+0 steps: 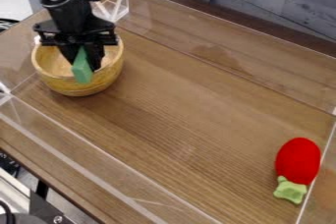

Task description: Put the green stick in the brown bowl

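Observation:
The brown bowl (79,74), light tan wood with a thick rim, sits at the left of the wooden table. Directly above it hangs my black gripper (82,49), pointing almost straight down and shut on the green stick (84,66). The stick hangs nearly upright from the fingers, and its lower end is still above the bowl's rim.
A red rounded object (298,158) with a small pale-green piece (289,189) lies at the front right. Clear plastic walls (79,149) ring the table along the front, left and right. Bare wood lies between the bowl and the red object.

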You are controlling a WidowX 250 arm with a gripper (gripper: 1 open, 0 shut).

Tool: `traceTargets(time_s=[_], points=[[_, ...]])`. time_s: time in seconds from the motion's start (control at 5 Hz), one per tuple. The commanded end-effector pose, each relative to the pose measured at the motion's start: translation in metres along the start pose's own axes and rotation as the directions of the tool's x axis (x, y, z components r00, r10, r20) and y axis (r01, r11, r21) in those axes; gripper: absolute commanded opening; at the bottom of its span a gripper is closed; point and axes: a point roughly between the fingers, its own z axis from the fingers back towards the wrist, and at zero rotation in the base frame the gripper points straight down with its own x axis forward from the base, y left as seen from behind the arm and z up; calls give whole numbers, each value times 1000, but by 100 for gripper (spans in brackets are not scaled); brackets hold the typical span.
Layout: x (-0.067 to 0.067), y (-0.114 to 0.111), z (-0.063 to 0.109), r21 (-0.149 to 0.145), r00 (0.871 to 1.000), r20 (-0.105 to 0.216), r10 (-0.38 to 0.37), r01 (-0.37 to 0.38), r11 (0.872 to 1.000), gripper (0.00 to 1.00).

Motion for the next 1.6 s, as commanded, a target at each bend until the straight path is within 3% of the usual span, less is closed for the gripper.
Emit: traceTargets(time_s=[0.0,0.4,0.8,1.2,1.4], points=[[15,6,6,6,998,54,-12,12,1000,0],[15,12,15,-4,998,50,-50,50,999,0],[33,35,11,12,997,56,53,-54,998,0],[26,13,5,16,998,53,45,-46,999,0],[27,21,-3,19,994,57,97,-98,995,0]])
